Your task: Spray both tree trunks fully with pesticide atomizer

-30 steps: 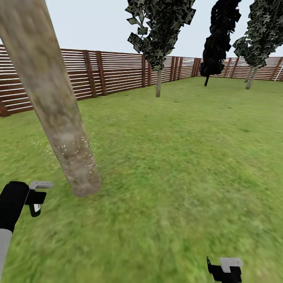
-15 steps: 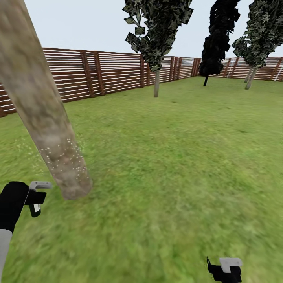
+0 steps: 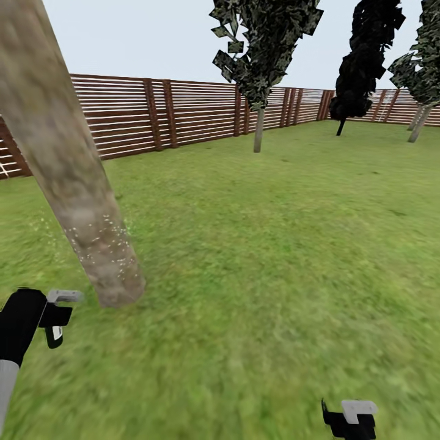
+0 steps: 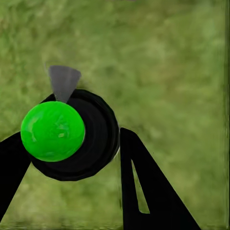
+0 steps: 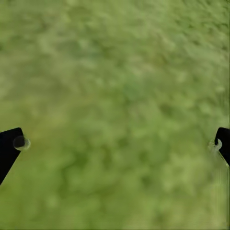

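The left gripper point(image 4: 72, 158) is closed around the pesticide atomizer point(image 4: 79, 139), seen from above between its two black fingers point(image 4: 143, 187): a round dark body with a glossy bright green cap point(image 4: 52, 130) and a small grey nozzle point(image 4: 63, 82) sticking out over the grass. In the head view that same left gripper point(image 3: 55, 318) sits low at the left edge, on the end of a pale grey forearm point(image 3: 18, 327), just short of the base of the tree trunk point(image 3: 73, 177).

The right gripper point(image 5: 115, 143) is spread wide, its two dark fingertips point(image 5: 9, 148) at opposite edges with only blurred lawn point(image 5: 120, 96) between them. In the head view it point(image 3: 349, 421) hangs low at the bottom right.

The trunk is thick, pale grey-brown and leaning. Whitish specks of pesticide point(image 3: 107, 244) dot its lower part and the grass beside it.

Beyond, green lawn point(image 3: 275, 244) runs to a brown slatted fence point(image 3: 183, 113). A second pale-trunked tree point(image 3: 260, 67) stands near the fence, and a black conifer point(image 3: 363, 61) farther right.
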`<state>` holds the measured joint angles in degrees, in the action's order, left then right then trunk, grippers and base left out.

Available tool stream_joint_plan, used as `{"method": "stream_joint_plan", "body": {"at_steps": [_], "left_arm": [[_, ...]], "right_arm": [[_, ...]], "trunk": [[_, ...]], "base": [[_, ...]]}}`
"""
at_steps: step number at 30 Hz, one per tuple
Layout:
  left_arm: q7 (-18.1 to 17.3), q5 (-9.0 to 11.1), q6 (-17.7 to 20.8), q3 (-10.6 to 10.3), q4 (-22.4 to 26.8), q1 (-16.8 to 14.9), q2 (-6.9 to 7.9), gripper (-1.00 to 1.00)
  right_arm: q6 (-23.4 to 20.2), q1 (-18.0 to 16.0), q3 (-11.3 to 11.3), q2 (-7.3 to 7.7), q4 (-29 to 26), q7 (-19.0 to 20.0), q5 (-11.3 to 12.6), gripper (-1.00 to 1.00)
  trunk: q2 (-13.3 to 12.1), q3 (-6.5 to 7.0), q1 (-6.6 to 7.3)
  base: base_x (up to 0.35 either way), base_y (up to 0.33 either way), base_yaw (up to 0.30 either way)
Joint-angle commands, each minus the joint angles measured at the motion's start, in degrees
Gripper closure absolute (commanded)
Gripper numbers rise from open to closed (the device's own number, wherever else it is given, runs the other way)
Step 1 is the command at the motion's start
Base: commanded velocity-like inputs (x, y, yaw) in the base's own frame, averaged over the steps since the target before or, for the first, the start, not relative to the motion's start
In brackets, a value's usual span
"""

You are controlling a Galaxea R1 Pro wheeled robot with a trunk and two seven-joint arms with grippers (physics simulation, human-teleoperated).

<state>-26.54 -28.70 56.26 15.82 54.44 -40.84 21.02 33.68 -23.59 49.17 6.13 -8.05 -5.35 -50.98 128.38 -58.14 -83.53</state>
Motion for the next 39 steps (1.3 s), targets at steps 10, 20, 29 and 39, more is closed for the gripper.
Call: {"method": "stream_joint_plan", "body": {"at_steps": [10,20,29,39], "left_arm": [[-0.15,-0.65,-0.1,1.47,-0.98,-0.03,0.0,1.0],[2.57,-0.66,-2.92,5.03,-2.59,-0.03,-0.02,1.0],[8.6,-0.31,-7.92,6.47,-4.58,-0.03,-5.6,1.0],[12.5,-0.78,-14.08,15.24,-5.02,-0.03,-5.87,1.0]], "right_arm": [[0.16,-0.05,0.22,0.02,0.12,-0.45,-0.63,-1.0],[0.16,-0.05,0.13,0.02,0.14,-0.45,-0.62,-1.0],[0.16,-0.05,0.2,0.02,0.14,-0.45,-0.62,-1.0],[0.16,-0.05,0.15,0.02,0.14,-0.45,-0.62,-1.0]], "trunk": [[0.02,-0.05,-0.01],[0.02,-0.05,-0.01],[0.02,-0.05,-0.01],[0.02,-0.05,-0.01]], "base": [[0.23,-0.196,0.001],[0.082,-0.247,0.088],[0.0,-0.173,0.198],[0.032,0.0,0.001]]}}
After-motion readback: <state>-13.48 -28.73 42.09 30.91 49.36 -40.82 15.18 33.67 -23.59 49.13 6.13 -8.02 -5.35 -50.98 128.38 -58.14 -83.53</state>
